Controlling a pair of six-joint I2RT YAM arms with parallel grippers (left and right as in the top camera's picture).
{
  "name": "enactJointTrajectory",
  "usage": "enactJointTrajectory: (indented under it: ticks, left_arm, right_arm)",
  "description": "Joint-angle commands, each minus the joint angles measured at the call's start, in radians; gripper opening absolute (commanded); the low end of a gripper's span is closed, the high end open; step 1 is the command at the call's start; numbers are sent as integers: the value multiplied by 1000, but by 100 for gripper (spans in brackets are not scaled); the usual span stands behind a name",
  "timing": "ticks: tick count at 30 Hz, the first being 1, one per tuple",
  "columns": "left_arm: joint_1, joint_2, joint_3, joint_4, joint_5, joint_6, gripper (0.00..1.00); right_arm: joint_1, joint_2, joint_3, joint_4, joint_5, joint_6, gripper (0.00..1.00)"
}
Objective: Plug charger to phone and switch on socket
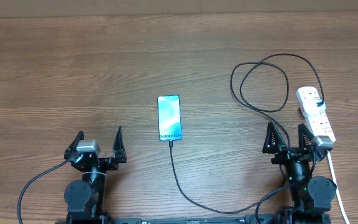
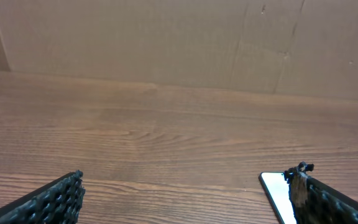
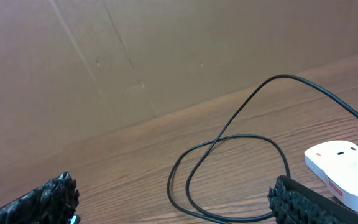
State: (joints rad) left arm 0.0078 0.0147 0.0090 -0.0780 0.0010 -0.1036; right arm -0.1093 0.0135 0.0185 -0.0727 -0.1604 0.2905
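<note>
Black charger [image 1: 177, 177], tip at phone [image 1: 169, 117] edge (seating too small to judge); left pincer [image 1: 99, 132], right pincer [image 1: 285, 126] splayed, empty.

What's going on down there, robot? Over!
Left gripper, right gripper open, empty. Charger runs from phone to socket; on or off unreadable. Nothing in the way.
</note>
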Motion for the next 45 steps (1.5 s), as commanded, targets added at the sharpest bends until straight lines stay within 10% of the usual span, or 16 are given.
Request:
enactJointTrajectory:
  ticks: [1, 45]
  left_arm:
    - [7, -10, -4, 0, 14, 14, 100]
    - [7, -10, -4, 0, 14, 14, 99]
  right_arm:
    - [5, -11, -10, 5, -6, -4, 100]
    - [44, -11, -10, 4, 2, -187, 100]
